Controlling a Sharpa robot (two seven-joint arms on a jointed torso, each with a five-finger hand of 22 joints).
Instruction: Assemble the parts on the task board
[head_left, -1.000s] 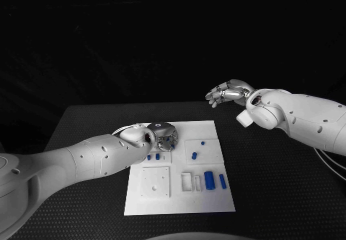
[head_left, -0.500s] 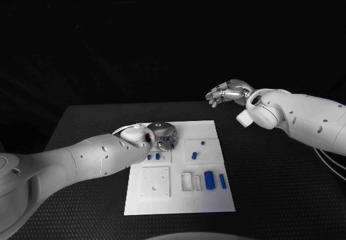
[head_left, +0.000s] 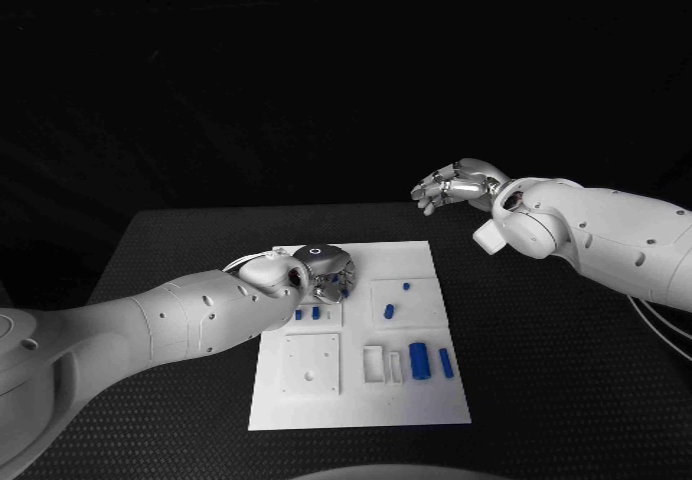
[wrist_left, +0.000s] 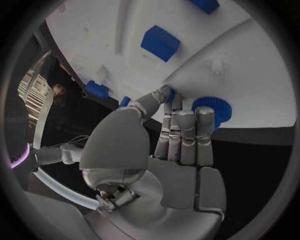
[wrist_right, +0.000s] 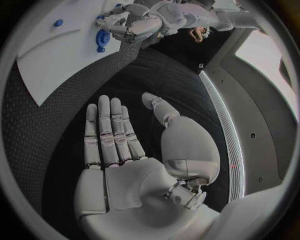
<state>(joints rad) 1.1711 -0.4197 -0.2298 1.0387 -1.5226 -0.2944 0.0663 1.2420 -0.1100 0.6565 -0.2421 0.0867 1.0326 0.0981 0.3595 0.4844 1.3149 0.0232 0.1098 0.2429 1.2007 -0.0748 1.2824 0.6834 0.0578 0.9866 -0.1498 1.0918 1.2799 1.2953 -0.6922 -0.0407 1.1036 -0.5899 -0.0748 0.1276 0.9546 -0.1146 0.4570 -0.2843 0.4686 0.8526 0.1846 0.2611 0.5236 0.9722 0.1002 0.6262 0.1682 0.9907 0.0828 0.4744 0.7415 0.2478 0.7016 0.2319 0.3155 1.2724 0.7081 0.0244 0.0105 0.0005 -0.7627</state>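
Left hand over task board, fingers pressed together beside blue gear, probably to seat it. Right hand empty, fingers extended, well apart above desk.

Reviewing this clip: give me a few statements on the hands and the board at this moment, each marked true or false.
1. The left hand is over the far left part of the task board. True.
2. The right hand holds a blue part. False: it is raised beyond the table's far edge, fingers apart, holding nothing.
3. In the left wrist view the left hand's fingertips reach toward a round blue toothed part. True; whether they touch it cannot be told.
4. The task board lies on a white table. False: the table is black.
5. Some blue parts lie on the board's near right part. True.
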